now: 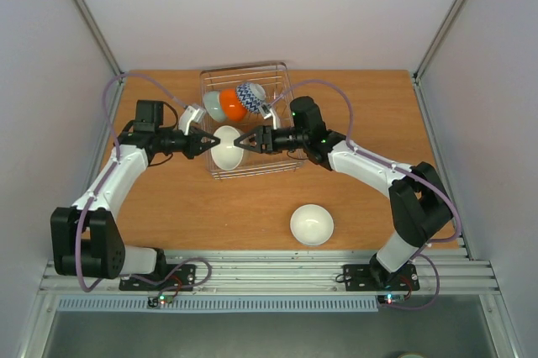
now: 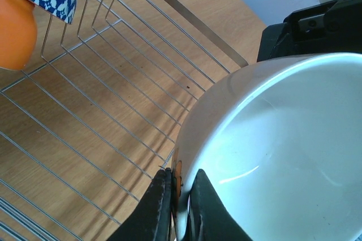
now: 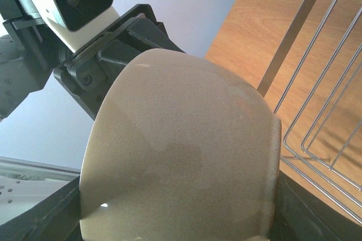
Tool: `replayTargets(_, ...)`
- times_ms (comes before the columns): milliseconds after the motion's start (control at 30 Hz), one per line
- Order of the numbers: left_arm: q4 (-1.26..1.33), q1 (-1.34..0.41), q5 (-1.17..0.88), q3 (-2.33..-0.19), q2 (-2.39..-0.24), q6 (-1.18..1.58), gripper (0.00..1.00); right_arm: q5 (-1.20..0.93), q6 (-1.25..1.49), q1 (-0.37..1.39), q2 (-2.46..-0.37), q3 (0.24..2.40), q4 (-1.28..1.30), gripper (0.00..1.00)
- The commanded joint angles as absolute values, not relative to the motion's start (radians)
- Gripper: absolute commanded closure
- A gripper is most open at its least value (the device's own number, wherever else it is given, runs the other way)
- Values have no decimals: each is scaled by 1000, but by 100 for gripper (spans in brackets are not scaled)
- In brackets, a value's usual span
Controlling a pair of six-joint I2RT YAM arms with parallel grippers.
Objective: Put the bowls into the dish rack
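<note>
A cream bowl (image 1: 227, 147) hangs on edge over the front of the wire dish rack (image 1: 287, 89), caught between both arms. My left gripper (image 1: 208, 143) is shut on its rim, one finger inside and one outside (image 2: 181, 201). From the right, my right gripper (image 1: 242, 141) straddles the bowl's curved outside (image 3: 181, 150), its fingers (image 3: 291, 210) spread around it. At the back of the rack stand a pale blue-green bowl (image 1: 213, 104), an orange bowl (image 1: 232, 105) and a blue-and-white zigzag bowl (image 1: 251, 97). A plain white bowl (image 1: 312, 224) sits upright on the table near the front.
The rack's floor wires (image 2: 85, 111) and divider wires (image 3: 331, 111) lie just under and beside the held bowl. Grey walls close off the table on the left, right and back. Both arm bases sit on the rail at the near edge.
</note>
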State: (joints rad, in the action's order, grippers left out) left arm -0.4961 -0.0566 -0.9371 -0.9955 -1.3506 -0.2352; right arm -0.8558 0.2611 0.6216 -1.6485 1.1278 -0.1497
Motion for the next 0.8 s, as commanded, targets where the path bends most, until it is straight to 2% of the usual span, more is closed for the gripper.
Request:
replayTargets(0, -421, -57, -996, -999, -1318, -220, 96, -902, 249, 626, -1639, 1146, -177, 99)
replayTargets(33, -421, -56, -993, -999, -1316, -217, 83, -891, 236, 626, -1637, 1151, -158, 99)
replayTargets(100, -421, -56, -984, -999, -1315, -214, 51, -850, 195, 625, -1626, 1165, -99, 99)
replayTargets(133, -417, -56, -975, -998, -1313, -213, 39, -822, 166, 626, -1618, 1179, -57, 99)
replayTargets(200, -408, -55, -952, -996, -1309, -200, 27, -751, 102, 626, -1599, 1209, 46, 99)
replayTargets(300, -401, -55, -924, -994, -1307, -190, 17, -591, -1, 626, -1579, 1272, 214, 99)
replayTargets(367, -397, -56, -913, -994, -1306, -187, 15, -475, -62, 626, -1574, 1316, 303, 99)
replayTargets(767, -394, -56, -909, -991, -1305, -187, 14, 78, -282, 625, -1687, 1622, 602, 99)
